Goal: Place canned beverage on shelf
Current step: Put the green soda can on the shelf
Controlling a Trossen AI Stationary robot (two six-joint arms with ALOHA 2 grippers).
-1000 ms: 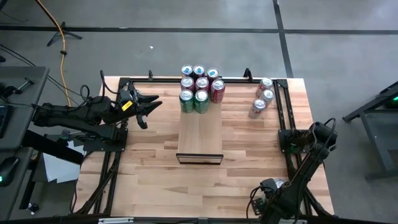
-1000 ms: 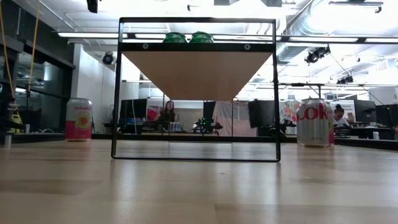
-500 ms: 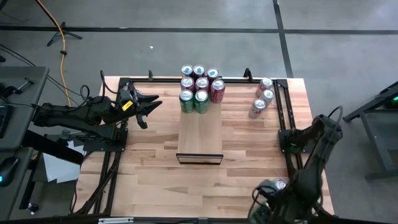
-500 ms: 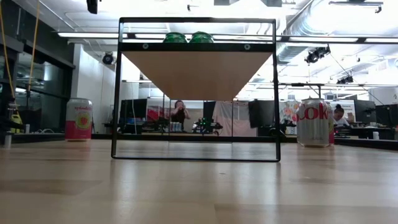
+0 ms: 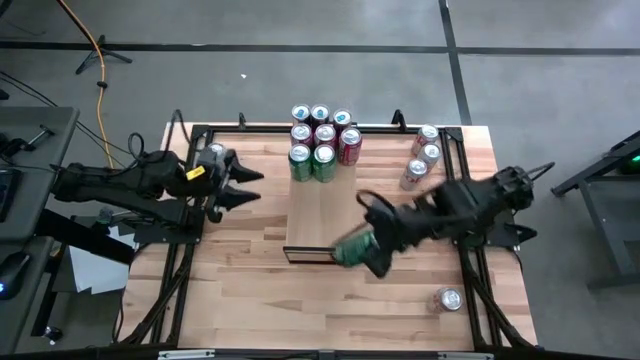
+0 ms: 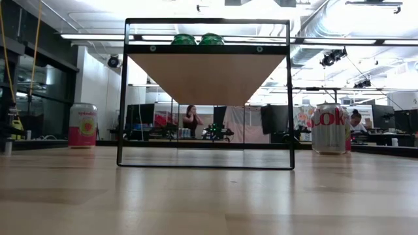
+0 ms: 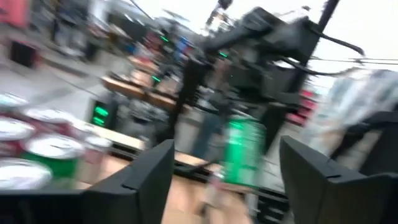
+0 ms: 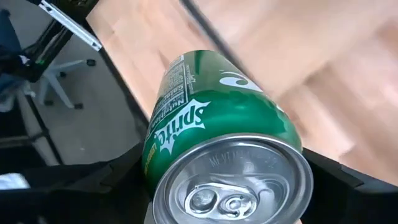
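A green Sprite can [image 8: 217, 118] is in my right gripper [image 5: 368, 250], in the air over the near end of the shelf [image 5: 322, 210], by its dark frame [image 5: 320, 256]. It also shows in the high view [image 5: 348, 251] and far off in the left wrist view [image 7: 242, 152]. Several cans [image 5: 322, 135] stand upright on the shelf's far end. My left gripper [image 5: 238, 188] is open and empty, left of the shelf above the table. The low view shows neither gripper. My right gripper pinches the Sprite can between its two fingers [image 8: 124, 174], one on each side of the can's wall near its top end [image 8: 157, 155]. The fingers come steeply down from the table's right and lie along the can. The can hangs nearly upright, lifted clear, top end toward the wrist.
Three silver cans [image 5: 424, 155] stand at the table's far right, by a black rail. One can [image 5: 448, 298] stands near the near right corner. In the low view a pink can [image 6: 82, 125] and a Coke can [image 6: 328, 128] flank the shelf frame [image 6: 206, 94].
My right gripper has swung fast from the table's near right corner up and toward the left, to the shelf's near end, carrying the green can lifted clear and nearly upright. My left gripper has shifted a little toward the near edge.
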